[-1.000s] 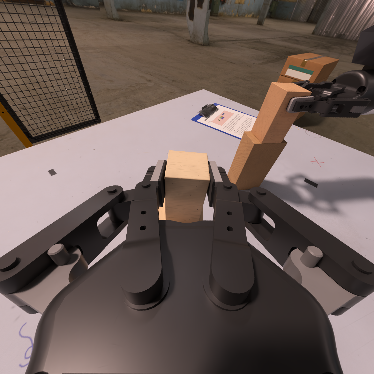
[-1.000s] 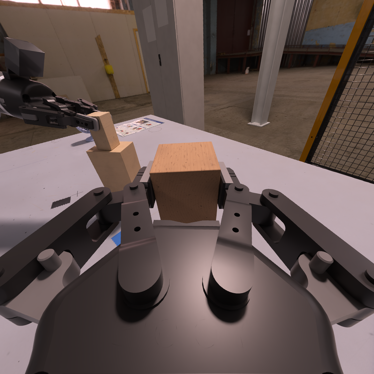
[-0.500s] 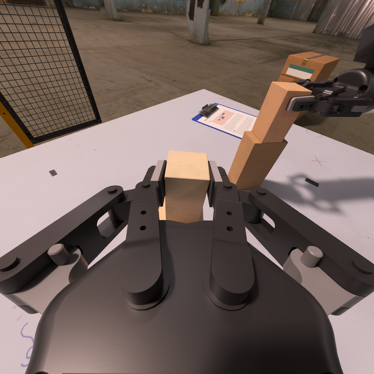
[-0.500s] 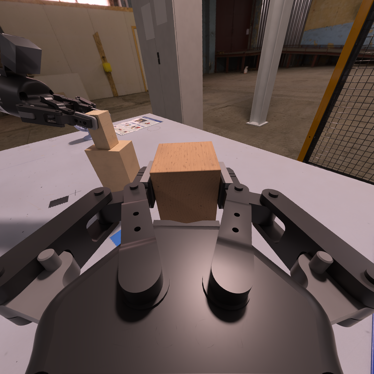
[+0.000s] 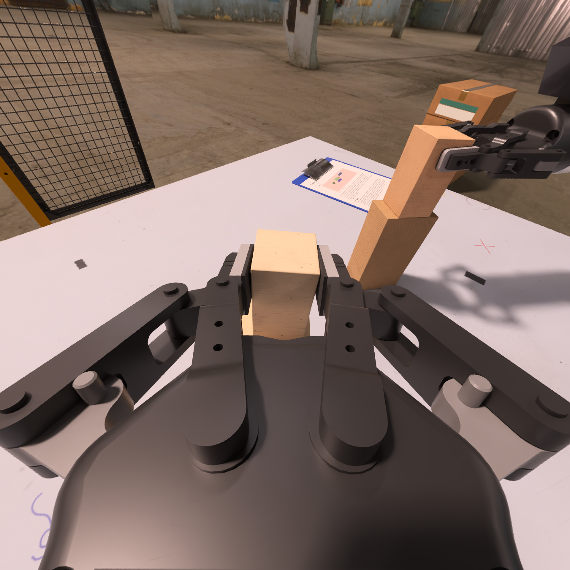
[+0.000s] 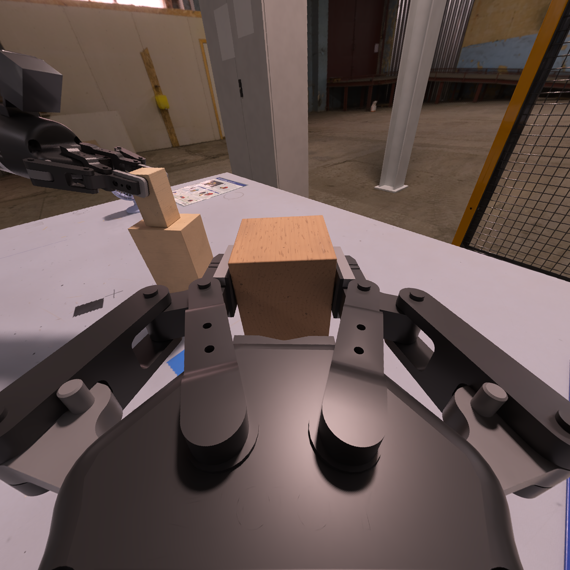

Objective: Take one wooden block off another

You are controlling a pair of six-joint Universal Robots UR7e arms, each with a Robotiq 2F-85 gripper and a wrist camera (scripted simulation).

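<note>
In the left wrist view my left gripper (image 5: 285, 262) is shut on a pale wooden block (image 5: 285, 296); the pale block under it is almost hidden. Farther right stands a brown stack: the upper brown block (image 5: 419, 175) sits on the lower brown block (image 5: 388, 249), with my right gripper (image 5: 444, 160) shut on the upper one. In the right wrist view my right gripper (image 6: 282, 262) is shut on that brown block (image 6: 282, 296). To the left, the left gripper (image 6: 143, 185) grips the small pale block (image 6: 159, 200) on the larger pale block (image 6: 172, 249).
Both stacks stand on a white table (image 5: 154, 246). A blue clipboard (image 5: 342, 185) lies at its far edge, with a cardboard box (image 5: 465, 101) on the floor beyond. Mesh fences (image 5: 61, 108) (image 6: 524, 200) and a grey pillar (image 6: 256, 92) border the table.
Almost nothing. The right wrist view has shifted very slightly. Both grippers stay shut on their upper blocks, which still sit on the lower blocks.
</note>
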